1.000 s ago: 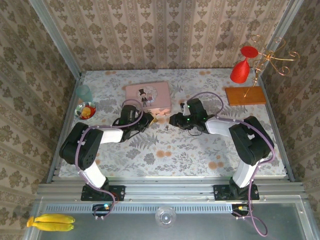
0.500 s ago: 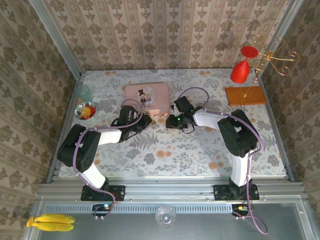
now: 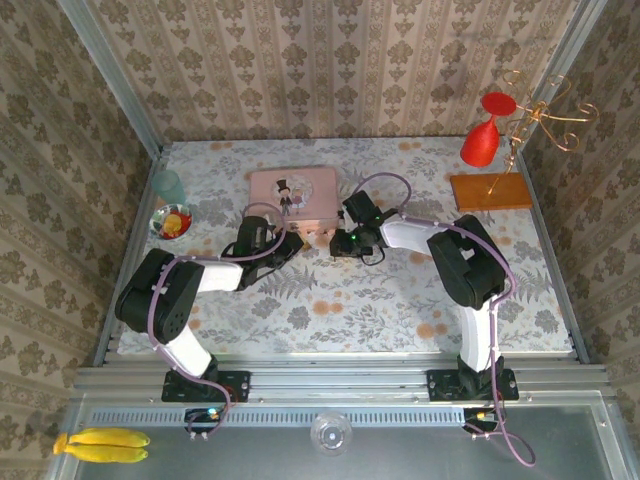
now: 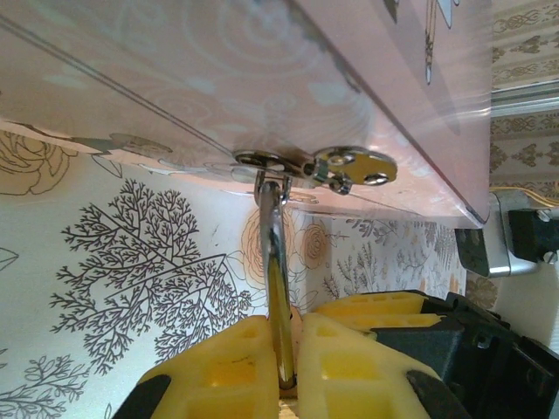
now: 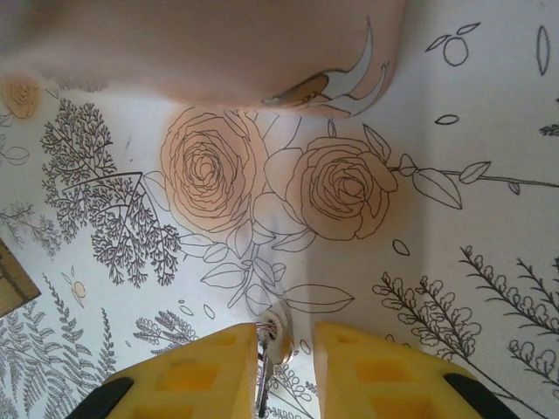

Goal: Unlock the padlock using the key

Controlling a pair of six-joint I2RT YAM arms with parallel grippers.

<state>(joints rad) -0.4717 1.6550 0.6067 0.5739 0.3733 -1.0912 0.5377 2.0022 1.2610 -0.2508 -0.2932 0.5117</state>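
Floral tablecloth [image 3: 330, 300], wallpapered walls. The padlock [image 4: 273, 262] hangs through the clasp [image 4: 349, 166] on the pink tin [image 4: 262, 70]. The left gripper [image 4: 284, 319] is clamped on its thin shackle. The right gripper [image 5: 286, 330], fingers narrow, holds the key [image 5: 267, 349]. The padlock is probably light, rigid, smooth metal that swivels freely, so grip it firmly. Its long axis runs from the clasp into the left fingers. The keyhole is hidden.

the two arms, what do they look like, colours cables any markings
Both the left arm and right arm have chunky black joint housings joined by white link segments, with a lilac cable looping along each. A small green light glows near the right arm's wrist. The left pincer and right pincer each have a black body and yellow fingers with moulded rectangular recesses.
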